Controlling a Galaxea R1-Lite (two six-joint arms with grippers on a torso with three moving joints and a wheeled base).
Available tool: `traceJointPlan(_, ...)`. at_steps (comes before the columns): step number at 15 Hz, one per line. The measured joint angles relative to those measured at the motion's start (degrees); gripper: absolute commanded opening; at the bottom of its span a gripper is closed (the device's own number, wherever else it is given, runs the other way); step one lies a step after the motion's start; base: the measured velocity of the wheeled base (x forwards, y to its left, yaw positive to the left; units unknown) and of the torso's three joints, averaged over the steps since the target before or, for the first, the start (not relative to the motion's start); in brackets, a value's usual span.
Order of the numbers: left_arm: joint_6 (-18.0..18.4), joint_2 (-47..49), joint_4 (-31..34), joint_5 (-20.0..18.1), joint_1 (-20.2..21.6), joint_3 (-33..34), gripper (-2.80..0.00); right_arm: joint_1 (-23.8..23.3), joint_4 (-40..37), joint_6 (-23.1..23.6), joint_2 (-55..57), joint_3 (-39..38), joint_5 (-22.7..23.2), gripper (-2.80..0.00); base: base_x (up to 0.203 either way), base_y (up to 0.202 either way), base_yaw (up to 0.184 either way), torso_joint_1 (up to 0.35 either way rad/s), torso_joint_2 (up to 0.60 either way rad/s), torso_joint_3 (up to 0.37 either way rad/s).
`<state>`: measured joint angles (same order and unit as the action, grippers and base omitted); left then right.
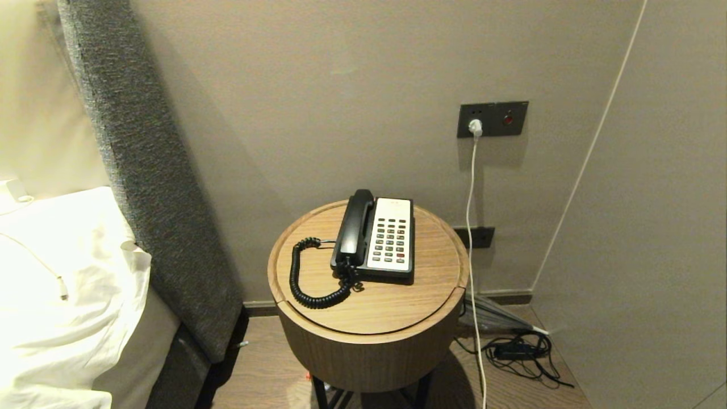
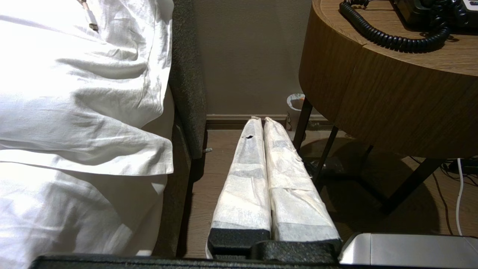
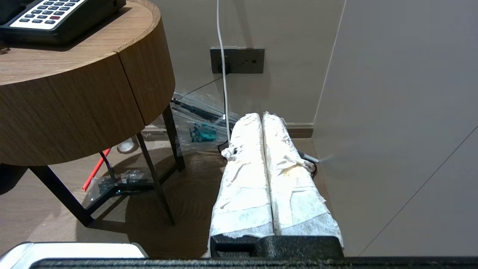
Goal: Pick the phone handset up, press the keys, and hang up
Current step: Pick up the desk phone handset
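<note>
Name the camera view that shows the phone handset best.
Head view: the phone handset shows whole, resting in its cradle beside the keys. The left wrist view catches only its coiled cord and a dark edge of the phone. The right wrist view shows the keys, not the handset.

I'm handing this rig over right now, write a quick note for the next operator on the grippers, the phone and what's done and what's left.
Left gripper: shut, empty, parked low between the bed and the round side table.
Right gripper: shut, empty, parked low between the table and the wall on its right.
Neither arm shows in the head view.
Phone handset: on its cradle, on the left side of the phone base, coiled cord looping over the tabletop.
Keys: on the white faceplate right of the handset, untouched.
Done: nothing yet.
Left: lift the handset, press the keys, hang up.
</note>
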<state>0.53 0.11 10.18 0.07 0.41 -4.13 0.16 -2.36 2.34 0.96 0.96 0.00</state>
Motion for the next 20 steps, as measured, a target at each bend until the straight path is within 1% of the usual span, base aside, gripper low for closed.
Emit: traceJointPlan(20, 0.08, 0.00, 0.12, -0.07, 0.00, -0.05, -2.80, 0.00, 0.08, 0.08, 0.00, 0.00, 0.21, -2.80, 0.000, 0.000, 0.000, 0.000, 0.00, 0.000)
